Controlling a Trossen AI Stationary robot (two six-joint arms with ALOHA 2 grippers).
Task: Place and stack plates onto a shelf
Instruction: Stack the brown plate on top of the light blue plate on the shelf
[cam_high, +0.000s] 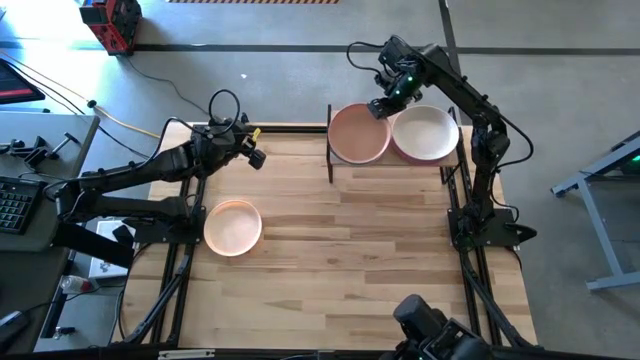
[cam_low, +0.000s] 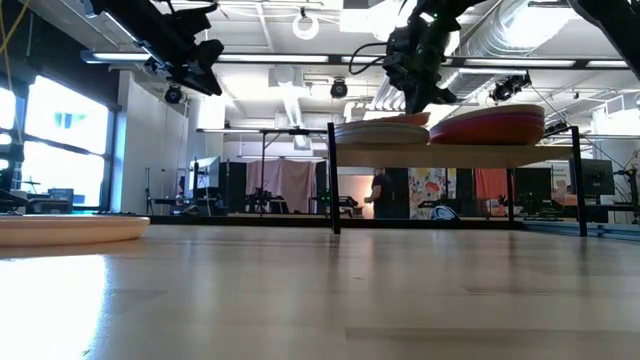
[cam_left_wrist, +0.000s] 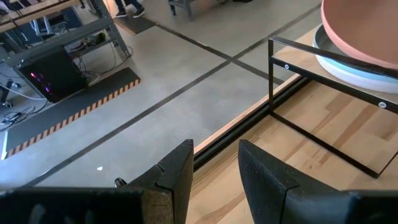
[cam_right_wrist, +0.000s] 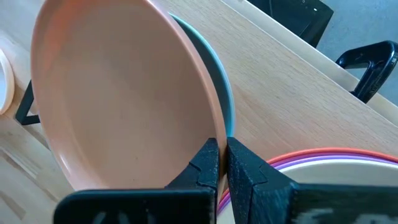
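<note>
Right hand (cam_right_wrist: 222, 163), shut, pinches the salmon plate's (cam_high: 359, 133) rim on the shelf (cam_low: 455, 154); left hand (cam_left_wrist: 214, 168) hangs open, empty.

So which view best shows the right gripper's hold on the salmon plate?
The right wrist view: the fingers pinch the salmon plate at its rim. High view shows gripper over it; low view only edge-on; left wrist view, a corner.

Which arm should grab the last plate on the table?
Left, likely. Its open left claw hangs on the same side as the peach plate. The right claw is shut on the salmon plate at the shelf.
</note>
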